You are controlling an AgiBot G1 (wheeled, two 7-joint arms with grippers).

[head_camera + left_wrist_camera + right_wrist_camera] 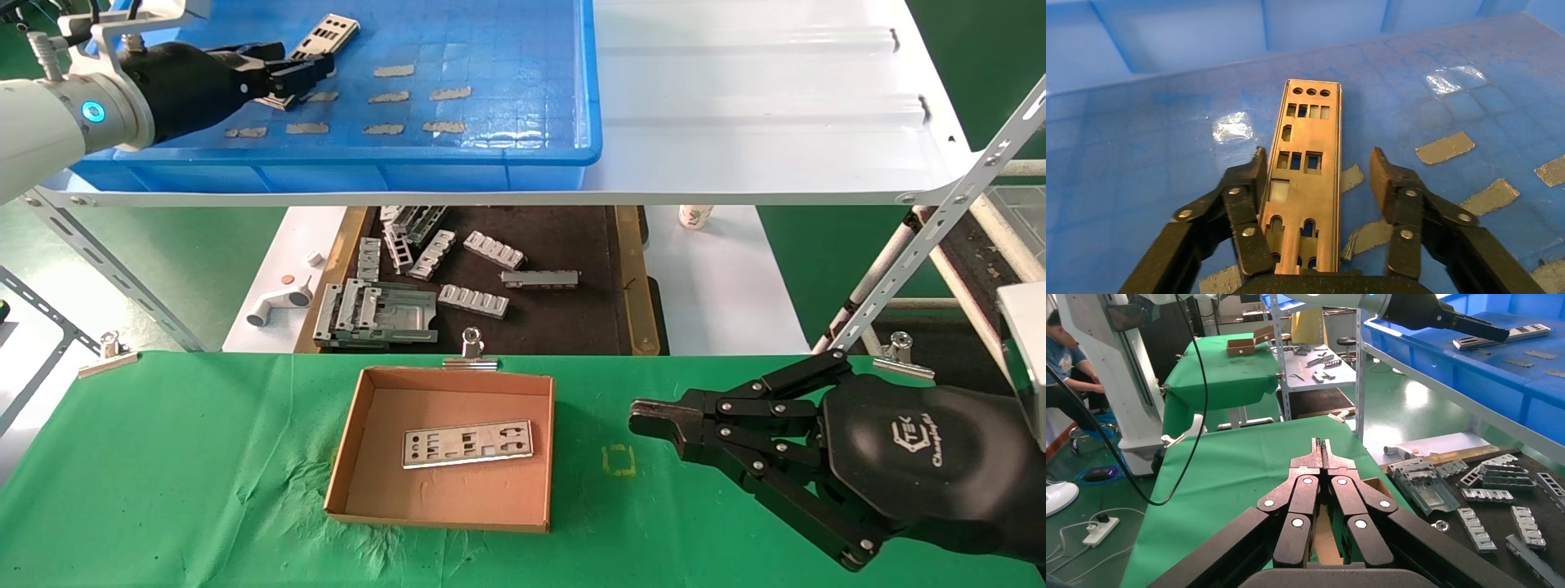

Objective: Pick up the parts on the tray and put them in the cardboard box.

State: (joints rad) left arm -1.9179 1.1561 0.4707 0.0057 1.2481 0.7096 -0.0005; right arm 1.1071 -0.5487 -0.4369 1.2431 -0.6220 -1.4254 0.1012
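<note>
One silver punched plate (331, 33) lies in the blue tray (572, 155) at the back left. My left gripper (302, 69) is open and low over it. In the left wrist view the plate (1306, 177) runs lengthwise between the fingers of the left gripper (1318, 174); one finger (1251, 180) is against its edge, the other stands apart. A second plate (467, 443) lies flat in the cardboard box (359, 441) on the green cloth. My right gripper (645, 420) is shut and empty, hovering right of the box; it also shows in the right wrist view (1321, 447).
Grey tape strips (409, 98) dot the tray floor. Below the white shelf (776, 98) a black mat (572, 310) holds several grey ribbed brackets (474, 300). A metal clip (471, 347) sits behind the box. A slanted shelf strut (940, 229) stands at the right.
</note>
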